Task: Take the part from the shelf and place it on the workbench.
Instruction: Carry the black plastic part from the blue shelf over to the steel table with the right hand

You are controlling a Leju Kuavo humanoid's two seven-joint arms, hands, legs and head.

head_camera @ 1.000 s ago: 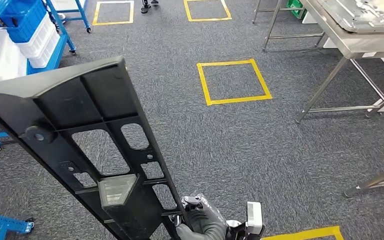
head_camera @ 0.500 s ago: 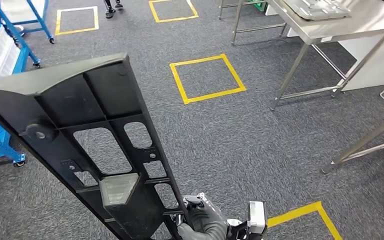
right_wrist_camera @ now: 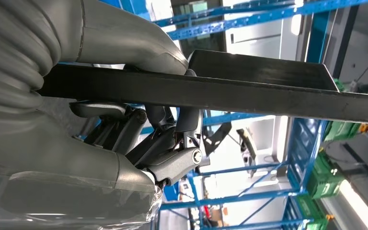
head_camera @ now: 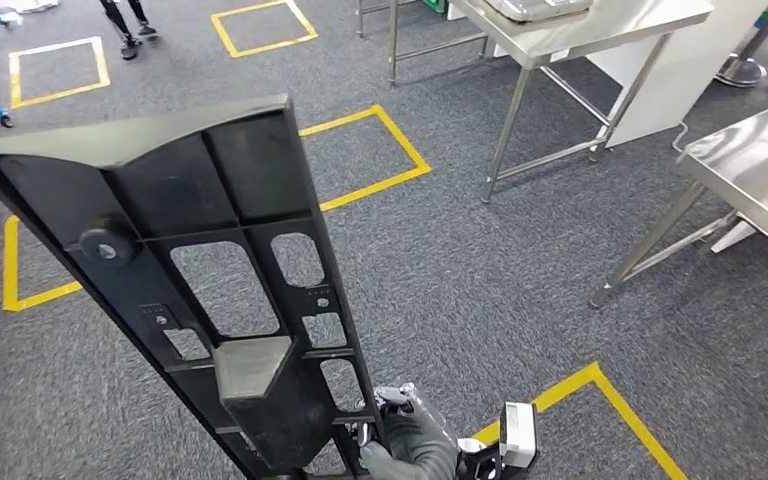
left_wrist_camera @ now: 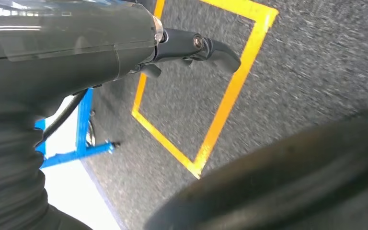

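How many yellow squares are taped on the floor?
5, some cut off or partly hidden: two at the far end, one behind the black part, one left, one near the robot.

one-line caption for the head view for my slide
Right hand carries a long black ribbed panel toward steel workbenches.

The black ribbed panel point(head_camera: 200, 290) ran off the head view's lower edge beside the right hand point(head_camera: 415, 445), so its bottom end could not be seen. It hid part of the yellow floor square point(head_camera: 380, 150) behind it. A person's legs point(head_camera: 125, 25) were cut off at the top edge. In the left wrist view, a dark blurred mass point(left_wrist_camera: 287, 187) beside the panel-free left hand point(left_wrist_camera: 100, 43) could not be identified.
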